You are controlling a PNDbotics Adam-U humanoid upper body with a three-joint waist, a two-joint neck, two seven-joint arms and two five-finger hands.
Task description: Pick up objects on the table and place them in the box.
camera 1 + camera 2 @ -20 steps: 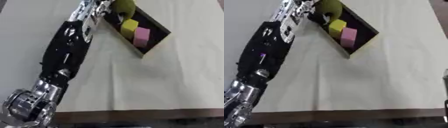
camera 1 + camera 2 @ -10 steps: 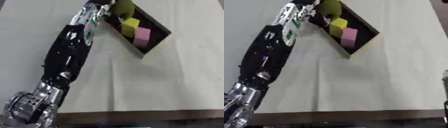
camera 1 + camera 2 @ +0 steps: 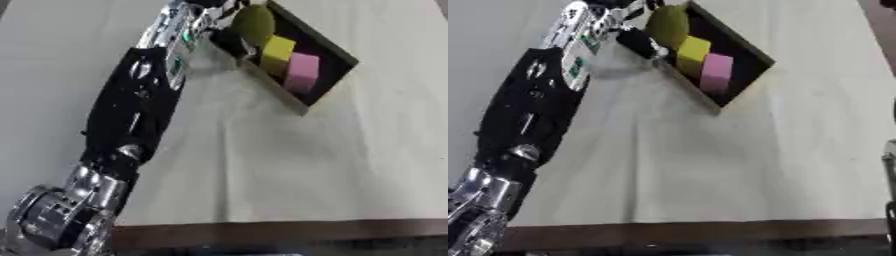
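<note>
A dark open box (image 3: 337,52) lies askew at the top of the cream table. Inside it sit a pink block (image 3: 302,71), a yellow block (image 3: 277,49) and, at its far end, a rounded olive-green object (image 3: 254,22). My left arm (image 3: 140,110) stretches from the lower left up to the box. My left hand (image 3: 623,30) is at the box's far-left corner, right beside the olive object and partly cut off by the top edge. It does not hold the object. A thin sliver of my right hand (image 3: 890,165) shows at the right edge.
The cream table cover (image 3: 315,160) spreads below and right of the box. The table's dark front edge (image 3: 289,232) runs along the bottom. My left forearm crosses the left half of the table.
My left arm is still stretched up toward the box's far end. The olive-green object now sits slightly lower in the box, closer to the yellow block.
</note>
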